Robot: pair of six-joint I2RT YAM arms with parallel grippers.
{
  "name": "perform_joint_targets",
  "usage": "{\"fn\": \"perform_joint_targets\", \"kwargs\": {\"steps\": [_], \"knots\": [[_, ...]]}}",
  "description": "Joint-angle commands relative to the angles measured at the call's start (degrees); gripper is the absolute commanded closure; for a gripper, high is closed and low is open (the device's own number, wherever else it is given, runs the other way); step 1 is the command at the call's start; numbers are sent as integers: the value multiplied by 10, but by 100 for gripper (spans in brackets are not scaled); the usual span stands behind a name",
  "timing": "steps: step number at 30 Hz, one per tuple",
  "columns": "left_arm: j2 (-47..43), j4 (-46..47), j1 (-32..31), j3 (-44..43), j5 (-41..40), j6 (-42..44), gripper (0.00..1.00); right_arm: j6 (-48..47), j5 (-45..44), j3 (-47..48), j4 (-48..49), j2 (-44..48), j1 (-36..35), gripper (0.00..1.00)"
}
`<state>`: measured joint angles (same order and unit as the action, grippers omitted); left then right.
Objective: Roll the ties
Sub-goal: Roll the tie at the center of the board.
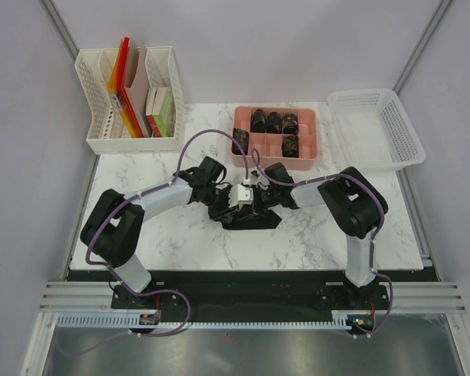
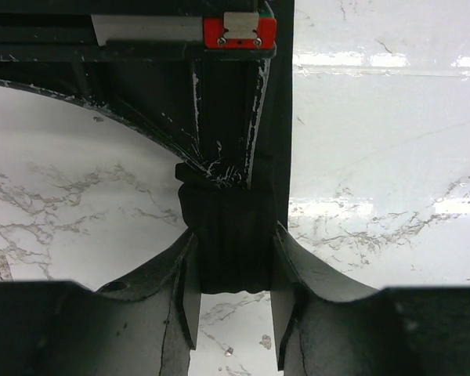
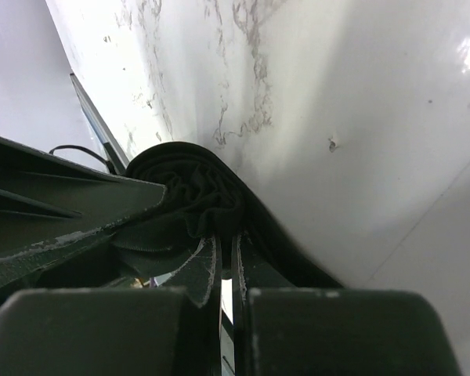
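A blackish tie [image 1: 248, 218] lies partly rolled at the middle of the marble table, its loose end trailing toward the right. Both grippers meet over its coil. In the left wrist view the coil [image 2: 225, 215] fills the gap between my left gripper's [image 2: 235, 235] fingers, which press on both its sides. My right gripper [image 3: 227, 235] is shut with its thin fingertips pinched into the coil's [image 3: 189, 186] centre. From above, the left gripper [image 1: 229, 196] and the right gripper [image 1: 255, 196] face each other. Several rolled ties [image 1: 274, 122] sit in the pink tray [image 1: 319, 135].
A white file organizer [image 1: 102, 142] with folders and books stands at the back left. An empty white basket [image 1: 411, 149] stands at the back right. Purple cables loop above both arms.
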<state>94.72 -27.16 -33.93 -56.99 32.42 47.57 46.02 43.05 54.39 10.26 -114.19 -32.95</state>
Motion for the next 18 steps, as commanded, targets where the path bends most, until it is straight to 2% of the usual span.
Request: {"fn": "perform_joint_targets", "kwargs": {"steps": [1,9,18], "knots": [[29,34,-31,-35,33,-38,58,0,-64,-3,-24,-38,-26,100],[53,35,-58,-41,-10,-64,59,83,-5,-35,106,-47,-34,100],[43,6,-87,7,-56,-55,60,89,21,-27,148,-60,-47,100]]}}
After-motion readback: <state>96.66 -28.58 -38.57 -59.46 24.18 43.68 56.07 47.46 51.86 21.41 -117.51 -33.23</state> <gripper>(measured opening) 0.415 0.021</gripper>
